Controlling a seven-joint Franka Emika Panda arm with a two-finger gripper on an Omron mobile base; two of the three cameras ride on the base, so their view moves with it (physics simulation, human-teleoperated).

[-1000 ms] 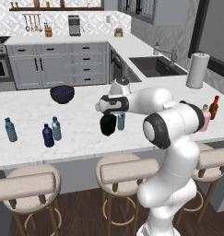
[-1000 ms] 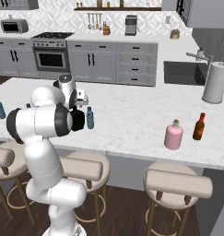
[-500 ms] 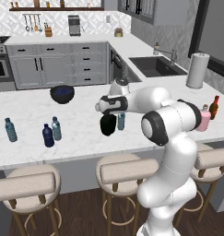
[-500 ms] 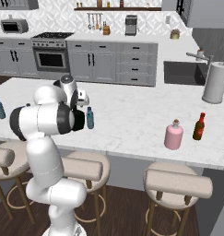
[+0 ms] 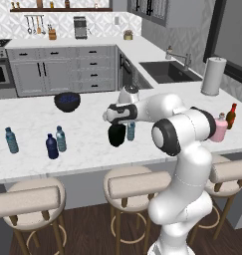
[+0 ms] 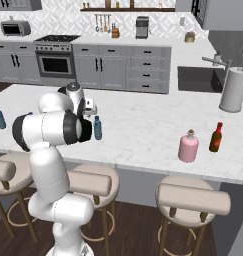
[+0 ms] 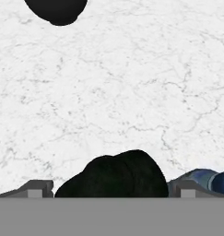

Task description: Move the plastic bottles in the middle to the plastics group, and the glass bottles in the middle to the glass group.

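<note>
The black flask (image 5: 116,136) stands on the counter's near middle, and in the hand view the flask (image 7: 114,176) fills the bottom centre. My gripper (image 5: 116,124) hangs right over it, open, one fingertip (image 7: 36,189) on each side of the body. One pale plastic bottle (image 5: 131,131) stands just right of the flask, its blue cap (image 7: 220,181) beside my right finger. Another pale bottle (image 5: 60,139) stands at the left with the navy bottle (image 5: 52,147) and the teal bottle (image 5: 11,140). The pink bottle (image 5: 220,127) and the red-brown bottle (image 5: 232,115) stand at the right.
A dark bowl (image 5: 67,101) sits on the marble counter (image 5: 92,117) behind the plastics group. A white paper-towel roll (image 5: 212,75) stands at the far right near the sink (image 5: 165,71). Stools (image 5: 130,185) line the counter's front edge.
</note>
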